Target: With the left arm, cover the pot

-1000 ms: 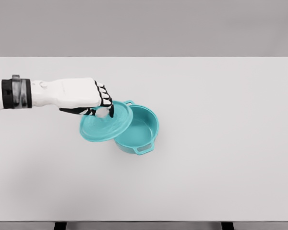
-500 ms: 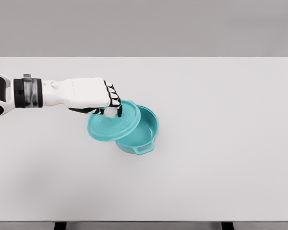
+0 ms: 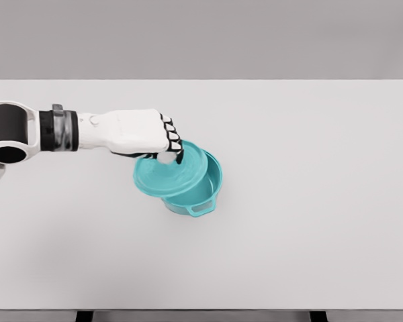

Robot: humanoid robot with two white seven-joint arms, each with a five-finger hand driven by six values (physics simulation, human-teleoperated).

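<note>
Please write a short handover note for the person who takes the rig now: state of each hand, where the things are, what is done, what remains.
Left robot hand: shut on the teal lid, gripping its knob from above.
Right robot hand: not in view.
Teal pot: upright on the white table, near the middle.
Done: the lid is lifted and overlaps the pot's left side, tilted.
Left: shift it right until centred, lower it onto the rim, release.

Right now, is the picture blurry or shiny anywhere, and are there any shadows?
Head view: sharp all over, no glare; light is soft and even. Only a faint shadow lies on the white table beside the teal pot. The lid and left robot hand look crisp.
</note>
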